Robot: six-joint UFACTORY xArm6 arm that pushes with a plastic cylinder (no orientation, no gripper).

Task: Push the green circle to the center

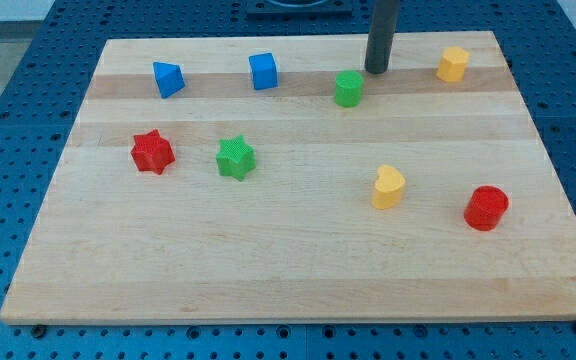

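The green circle (348, 88) is a small round green block near the view's top, right of the middle of the wooden board (298, 270). My tip (377, 70) rests on the board just above and to the right of the green circle, a small gap apart from it. The dark rod rises from there out of the view's top.
A blue cube (263, 71) and a blue triangle-like block (168, 79) lie left of the green circle. A yellow block (453, 64) is at top right. A red star (152, 152), a green star (235, 158), a yellow heart (389, 187) and a red cylinder (486, 208) lie lower down.
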